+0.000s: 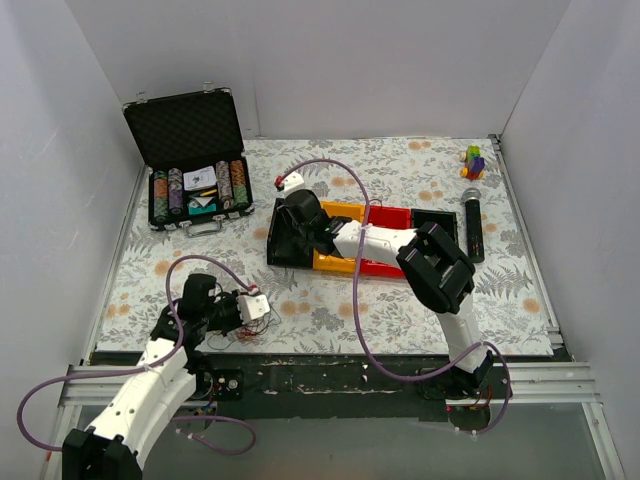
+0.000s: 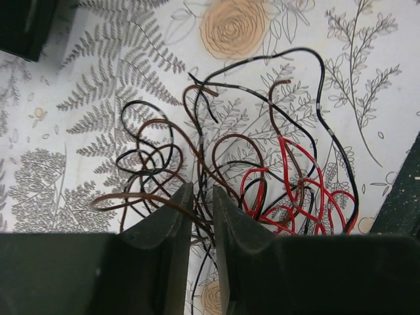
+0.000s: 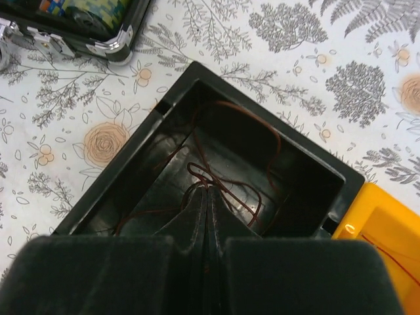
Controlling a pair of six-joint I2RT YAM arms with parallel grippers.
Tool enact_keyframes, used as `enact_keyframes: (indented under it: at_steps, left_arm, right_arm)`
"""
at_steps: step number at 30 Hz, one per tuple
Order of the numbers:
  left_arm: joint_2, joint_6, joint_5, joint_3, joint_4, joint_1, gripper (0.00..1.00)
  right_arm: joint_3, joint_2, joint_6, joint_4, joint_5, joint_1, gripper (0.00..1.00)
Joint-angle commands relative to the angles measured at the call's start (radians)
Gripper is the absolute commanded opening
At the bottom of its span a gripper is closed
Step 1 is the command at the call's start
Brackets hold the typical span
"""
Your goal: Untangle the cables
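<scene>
1. The left gripper (image 2: pixel 202 197) hung low over the floral-printed tablecloth (image 1: pixel 400 170) near the table's front left edge, its two dark fingers (image 2: pixel 172 226) a narrow slit apart, so it was slightly open.
2. A tangle of thin red, brown and black wires (image 2: pixel 249 172) lay on the cloth directly under and ahead of those fingers. The red strands were bunched to the right, brown and black loops spread to the left, and one long black strand arched over the top.
3. A brown strand and a black one crossed the slit between the fingers. The gap looked wider than either strand, and nothing appeared clamped.
4. The right gripper (image 3: pixel 205 190) reached into the black rectangular plastic bin (image 3: pixel 270 121) at the left end of a row of bins, with its fingers pressed flat together and no gap showing.
5. A thin brown wire (image 3: pixel 262 141) lay looped across that bin's floor. One bend of it met the closed fingertips, but whether it was pinched between them could not be told.
6. A yellow plastic bin (image 3: pixel 380 223) touched the black one on its right, followed by a red bin (image 1: pixel 390 215) and a second black bin (image 1: pixel 435 220).
7. An open black case of poker chips (image 1: pixel 185 130) stood at the far left of the cloth.
8. A black handheld microphone (image 1: pixel 472 225) lay just beyond the bins on the right, and a small multicoloured toy (image 1: pixel 473 160) sat near the far right corner.
</scene>
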Motion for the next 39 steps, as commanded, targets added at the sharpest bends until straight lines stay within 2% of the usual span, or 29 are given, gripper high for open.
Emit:
enact_keyframes:
  at_steps: [1,2,5,8,14,17,20,23,26,29,33,36,37,39]
  left_arm:
    - [-0.027,-0.037,0.074,0.085,-0.003,0.002,0.19]
    - [-0.033,-0.042,0.082,0.097,-0.006,0.002,0.19]
    - [-0.059,-0.052,0.112,0.128,-0.012,0.002,0.22]
    - [-0.075,-0.063,0.132,0.148,-0.014,0.002,0.25]
    - [-0.073,-0.121,0.142,0.195,-0.014,0.005,0.27]
    - [-0.052,-0.221,0.128,0.235,-0.012,0.002,0.29]
    - [0.003,-0.207,0.126,0.266,-0.086,0.002,0.32]
    - [0.028,-0.206,0.090,0.253,-0.092,0.002,0.33]
    - [0.014,-0.221,0.074,0.246,-0.072,0.003,0.35]
    - [0.009,-0.265,0.056,0.261,-0.040,0.005,0.36]
    - [0.031,-0.330,0.025,0.295,-0.043,0.003,0.36]
    - [0.025,-0.341,0.020,0.306,-0.064,0.005,0.38]
    - [0.023,-0.350,0.026,0.315,-0.075,0.006,0.45]
    - [0.023,-0.390,0.040,0.345,-0.083,0.010,0.73]
  right_arm:
    - [-0.004,-0.016,0.063,0.004,-0.025,0.011,0.01]
    - [-0.001,-0.018,0.066,-0.002,-0.034,0.012,0.02]
    - [0.017,-0.056,0.063,-0.025,-0.047,0.011,0.26]
    - [0.014,-0.104,0.052,-0.035,-0.035,0.011,0.45]
    - [-0.044,-0.234,0.034,-0.030,-0.013,0.009,0.64]
    - [-0.121,-0.334,0.060,-0.004,-0.010,0.009,0.68]
    - [-0.226,-0.438,0.115,0.020,-0.031,0.011,0.72]
    - [-0.343,-0.522,0.141,0.062,-0.059,0.031,0.75]
    - [-0.388,-0.546,0.141,0.031,-0.087,0.052,0.76]
    - [-0.473,-0.594,0.155,0.043,-0.114,0.112,0.74]
    - [-0.673,-0.679,0.206,0.158,-0.165,0.213,0.74]
    - [-0.751,-0.701,0.242,0.243,-0.196,0.273,0.76]
    - [-0.763,-0.701,0.250,0.275,-0.212,0.284,0.76]
    - [-0.779,-0.690,0.264,0.326,-0.246,0.288,0.77]
